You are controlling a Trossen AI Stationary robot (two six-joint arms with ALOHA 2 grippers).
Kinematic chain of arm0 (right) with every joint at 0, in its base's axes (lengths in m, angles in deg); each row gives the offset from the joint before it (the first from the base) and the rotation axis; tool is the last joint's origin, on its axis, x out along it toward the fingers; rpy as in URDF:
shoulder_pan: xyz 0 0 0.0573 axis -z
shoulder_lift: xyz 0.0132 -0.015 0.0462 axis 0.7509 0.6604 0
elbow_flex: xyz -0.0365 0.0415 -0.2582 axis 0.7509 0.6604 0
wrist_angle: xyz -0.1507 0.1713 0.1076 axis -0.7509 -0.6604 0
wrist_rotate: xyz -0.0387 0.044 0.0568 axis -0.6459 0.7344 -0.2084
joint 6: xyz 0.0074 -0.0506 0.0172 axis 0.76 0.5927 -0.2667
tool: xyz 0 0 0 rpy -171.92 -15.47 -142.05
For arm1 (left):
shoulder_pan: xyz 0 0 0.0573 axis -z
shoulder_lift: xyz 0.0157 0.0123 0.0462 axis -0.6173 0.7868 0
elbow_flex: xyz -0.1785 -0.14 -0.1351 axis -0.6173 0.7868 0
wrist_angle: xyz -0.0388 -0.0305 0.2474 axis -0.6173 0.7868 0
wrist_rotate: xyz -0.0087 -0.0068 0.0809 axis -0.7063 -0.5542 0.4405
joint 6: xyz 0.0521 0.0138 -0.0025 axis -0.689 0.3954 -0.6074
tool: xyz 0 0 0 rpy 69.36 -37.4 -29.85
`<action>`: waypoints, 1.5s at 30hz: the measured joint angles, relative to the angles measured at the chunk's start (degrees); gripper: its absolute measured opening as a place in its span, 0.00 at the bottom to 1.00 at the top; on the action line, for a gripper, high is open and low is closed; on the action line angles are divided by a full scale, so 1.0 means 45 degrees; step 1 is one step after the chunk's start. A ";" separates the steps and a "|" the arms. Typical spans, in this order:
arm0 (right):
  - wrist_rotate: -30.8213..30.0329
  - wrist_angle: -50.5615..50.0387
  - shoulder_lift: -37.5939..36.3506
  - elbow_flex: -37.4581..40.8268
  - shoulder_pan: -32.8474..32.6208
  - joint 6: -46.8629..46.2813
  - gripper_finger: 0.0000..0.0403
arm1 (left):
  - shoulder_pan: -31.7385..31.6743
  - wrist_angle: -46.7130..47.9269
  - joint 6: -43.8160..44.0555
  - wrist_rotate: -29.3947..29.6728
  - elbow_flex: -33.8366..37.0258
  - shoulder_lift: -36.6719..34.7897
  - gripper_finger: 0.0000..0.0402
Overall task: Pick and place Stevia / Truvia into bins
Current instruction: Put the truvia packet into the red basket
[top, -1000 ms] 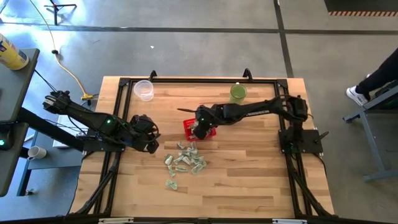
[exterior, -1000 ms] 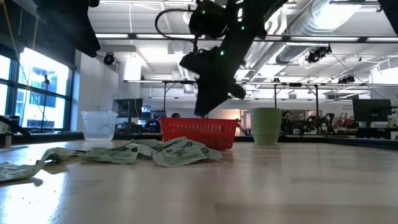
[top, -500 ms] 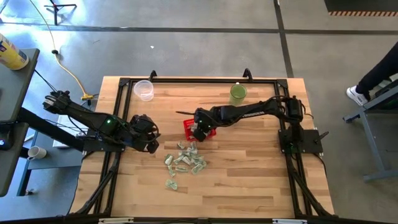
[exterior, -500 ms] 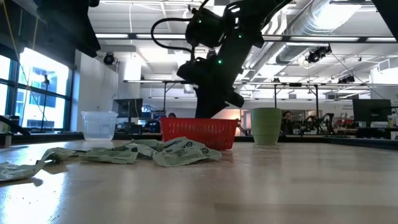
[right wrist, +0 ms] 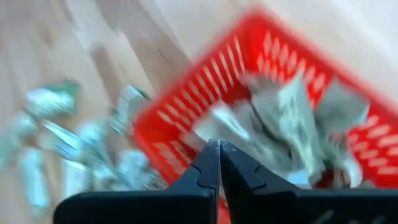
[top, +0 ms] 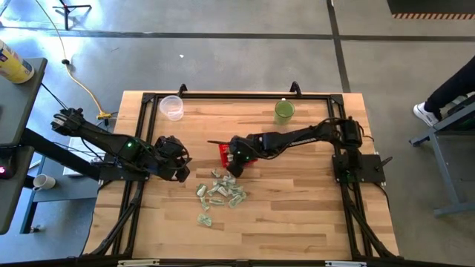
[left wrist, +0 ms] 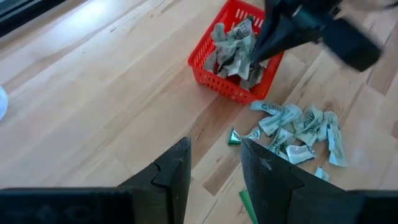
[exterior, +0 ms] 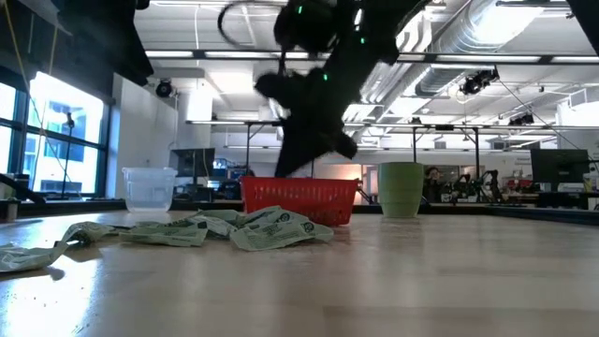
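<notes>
The right tool (top: 232,161) hangs over the red basket (top: 225,153) at the centre of the high view, its fingers (right wrist: 208,163) pressed together with nothing between them. Several sachets (left wrist: 236,46) already lie crumpled inside the basket. A loose pile of sachets (top: 220,192) sits on the wooden surface (top: 297,208) just below the basket in that view. The left tool (top: 180,165) waits at the centre left, beside the pile, its fingers (left wrist: 177,171) narrowly apart and empty. A clear cup (top: 171,107) and a green cup (top: 284,111) stand near the surface's upper edge.
</notes>
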 joint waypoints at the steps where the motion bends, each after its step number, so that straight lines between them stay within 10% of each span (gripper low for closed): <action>1: -0.0159 0.0175 -0.0120 -0.0019 -0.0075 0.0023 0.01 | 0.0000 0.0007 0.0000 -0.0003 0.0000 0.0000 0.43; 11: -0.0891 -0.0300 -0.1448 -0.0028 -0.0554 0.0295 0.18 | -0.0457 -0.0056 0.1691 -0.0972 0.0384 0.0228 0.44; 20: -0.2027 -0.4362 -0.2504 -0.0018 -0.1292 -0.0524 0.60 | -0.3737 -0.3814 0.1515 -0.5717 0.1576 0.1867 0.44; 27: -0.4091 -0.7404 -0.3418 -0.0008 -0.2202 -0.2581 0.73 | -0.4915 -0.5211 0.1360 -0.7185 0.1585 0.4331 0.44; 45: -0.4064 -0.8650 -0.3681 0.0002 -0.2995 -0.2790 0.73 | -0.3239 -0.6717 -1.4137 -0.6122 0.1423 0.5406 0.44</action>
